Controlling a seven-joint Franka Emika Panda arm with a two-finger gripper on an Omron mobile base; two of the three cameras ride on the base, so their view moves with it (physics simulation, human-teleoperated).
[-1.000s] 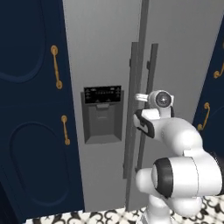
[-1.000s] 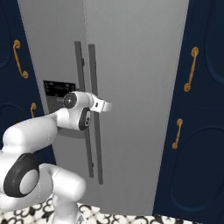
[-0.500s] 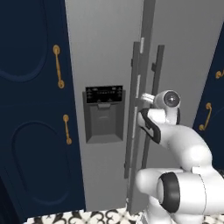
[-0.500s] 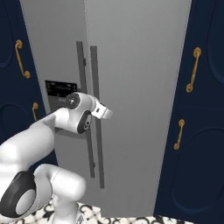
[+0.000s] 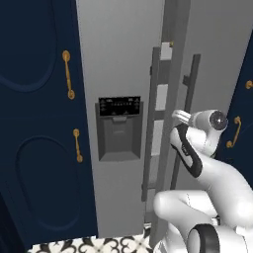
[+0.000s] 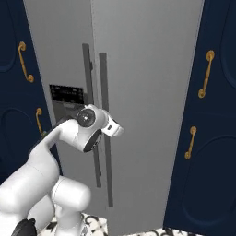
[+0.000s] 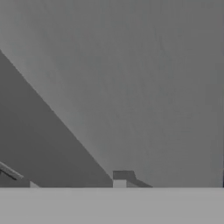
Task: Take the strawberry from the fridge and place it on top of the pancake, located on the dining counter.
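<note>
The fridge (image 5: 123, 69) (image 6: 152, 69) is tall and light grey, with two long dark handles at its middle seam. Its right door stands slightly ajar, and the door's edge (image 5: 173, 59) shows in the left base view. My gripper (image 5: 179, 116) (image 6: 117, 131) sits at mid-height on the right door's handle (image 5: 191, 84) (image 6: 103, 87), shut on it. In the hand view the grey door face (image 7: 131, 74) is very close. The strawberry, the pancake and the dining counter are out of view.
Navy cabinets with gold handles flank the fridge on the left (image 5: 34, 123) and on the right (image 6: 207, 138). A dark dispenser panel (image 5: 118, 128) sits in the left door. Patterned floor tiles (image 5: 89, 244) run along the fridge's foot.
The right fridge door has swung a little outward, from flush to ajar. My hand has come back with its handle, and the arm has folded closer to the base.
</note>
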